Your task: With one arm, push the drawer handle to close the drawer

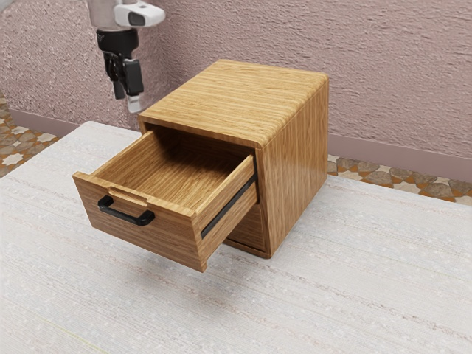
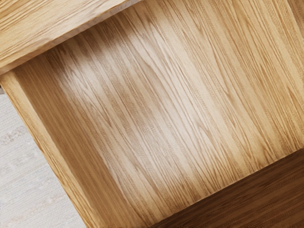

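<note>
Hung from the arm (image 1: 138,16) in the exterior view's upper left, with the gripper (image 1: 126,105) pointed down and its two fingers spread, a gap between the tips; hovered near the front upper corner of the wooden cabinet (image 1: 295,162), well apart from the black handle (image 1: 127,217); found the drawer (image 1: 166,240) wide open, slid far out of the cabinet's upper part toward the exterior view's lower left; saw its handle fixed across the front panel, just under a shallow cut-out in the top edge; noted a dark rail (image 1: 230,206) along the drawer's outer side, and a soft shadow on the table (image 1: 66,295) beneath the jutting front; looked right into the drawer from the exterior camera, over bare boards, lighter toward the front and darker back under the cabinet's top; made out, below the drawer, a narrow piece of shaded wood at the cabinet's front.

Looked down in the wrist view on broad streaked wood with a pale sheen, bordered by a slanting rim; glimpsed whitish table beyond that rim, and darker wood along another edge; took in, behind the cabinet in the exterior view, a rough pinkish wall (image 1: 398,81) above a patterned floor (image 1: 383,175).
</note>
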`<state>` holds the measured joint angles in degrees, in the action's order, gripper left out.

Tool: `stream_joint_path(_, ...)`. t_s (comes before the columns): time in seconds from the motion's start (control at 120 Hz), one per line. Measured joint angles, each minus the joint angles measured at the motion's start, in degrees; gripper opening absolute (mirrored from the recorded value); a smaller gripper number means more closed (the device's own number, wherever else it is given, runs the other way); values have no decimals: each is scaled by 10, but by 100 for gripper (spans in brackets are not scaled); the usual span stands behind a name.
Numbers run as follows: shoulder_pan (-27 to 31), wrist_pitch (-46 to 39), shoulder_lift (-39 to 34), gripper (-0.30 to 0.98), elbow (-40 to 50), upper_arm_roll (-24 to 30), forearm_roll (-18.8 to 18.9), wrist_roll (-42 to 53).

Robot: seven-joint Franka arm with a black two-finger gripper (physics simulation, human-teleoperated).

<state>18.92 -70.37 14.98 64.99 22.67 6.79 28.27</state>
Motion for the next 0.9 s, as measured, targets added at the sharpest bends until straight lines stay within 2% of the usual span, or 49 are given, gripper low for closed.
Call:
stream_joint_path(0.15, -1, 5, -1, 69, -1, 0, 2, 35)
stream_joint_path(0.183, -2, 7, -41, 68, -14, 0, 2, 41)
stream_joint_path(0.217, 2, 14, -120, 68, -14, -4, 1, 46)
stream_joint_path(0.267, 10, 47, -312, 68, 47, -35, -13, 54)
stream_joint_path(0.342, -5, 98, -570, 68, 253, -116, -60, 52)
stream_joint_path(0.392, -7, 123, -688, 69, 363, -146, -77, 48)
stream_joint_path(0.458, -9, 141, -779, 69, 482, -169, -91, 43)
stream_joint_path(0.55, 9, 106, -801, 69, 661, -146, -108, 38)
stream_joint_path(0.6, 19, 73, -788, 62, 709, -103, -125, 36)
stream_joint_path(0.65, 24, 47, -780, 50, 725, -61, -139, 32)
stream_joint_path(0.7, 26, 27, -773, 37, 732, -41, -153, 27)
stream_joint_path(0.792, 36, -1, -763, 18, 738, -32, -173, 19)
stream_joint_path(0.9, 55, -27, -746, 5, 738, -28, -193, 11)
